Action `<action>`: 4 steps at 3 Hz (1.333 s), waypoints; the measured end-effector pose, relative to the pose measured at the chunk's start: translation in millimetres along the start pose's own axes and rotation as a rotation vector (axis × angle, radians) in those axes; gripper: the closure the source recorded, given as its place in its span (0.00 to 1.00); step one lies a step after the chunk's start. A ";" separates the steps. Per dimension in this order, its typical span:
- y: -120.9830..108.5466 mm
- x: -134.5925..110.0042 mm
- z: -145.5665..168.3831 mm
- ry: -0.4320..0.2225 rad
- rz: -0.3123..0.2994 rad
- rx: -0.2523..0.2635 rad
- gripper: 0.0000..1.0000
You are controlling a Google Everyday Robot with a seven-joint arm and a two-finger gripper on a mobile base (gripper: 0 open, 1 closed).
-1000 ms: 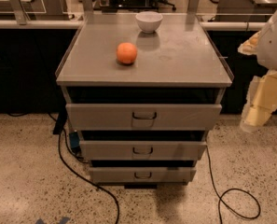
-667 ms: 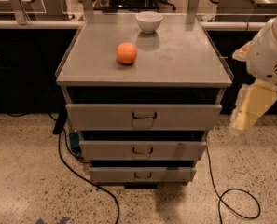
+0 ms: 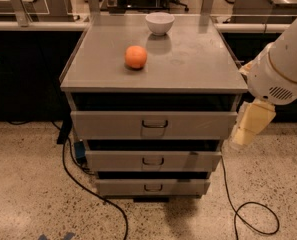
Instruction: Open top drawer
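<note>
The pale gripper (image 3: 251, 128) hangs just right of the wide grey metal top drawer (image 3: 193, 124). The drawer's small dark loop handle (image 3: 154, 124) lies to the gripper's left. The gripper is open.

High frontal view, hand (image 3: 248, 126) at right

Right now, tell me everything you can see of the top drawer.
The top drawer is the widest of three stacked grey fronts, metal by the look, flat and plain. A small dark loop handle sits at its centre. A dark gap runs between its upper edge and the cabinet top; another separates it from the middle drawer below. The front is level. Nothing holds the handle: the tool hangs beside the drawer's right end, and contact there cannot be judged.
</note>
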State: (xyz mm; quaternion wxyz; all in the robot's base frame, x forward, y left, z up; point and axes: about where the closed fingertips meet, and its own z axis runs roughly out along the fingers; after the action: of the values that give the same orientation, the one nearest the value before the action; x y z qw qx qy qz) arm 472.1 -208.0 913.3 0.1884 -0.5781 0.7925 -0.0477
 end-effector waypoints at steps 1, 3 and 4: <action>-4.7 3.9 24.3 -0.076 -0.006 -0.022 0.00; -15.8 5.8 84.6 -0.141 -0.021 -0.069 0.00; -11.4 3.0 100.0 -0.127 -0.041 -0.084 0.00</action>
State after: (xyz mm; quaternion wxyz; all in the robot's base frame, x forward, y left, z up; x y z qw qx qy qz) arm 516.9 -200.3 823.4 0.2132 -0.6033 0.7683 0.0186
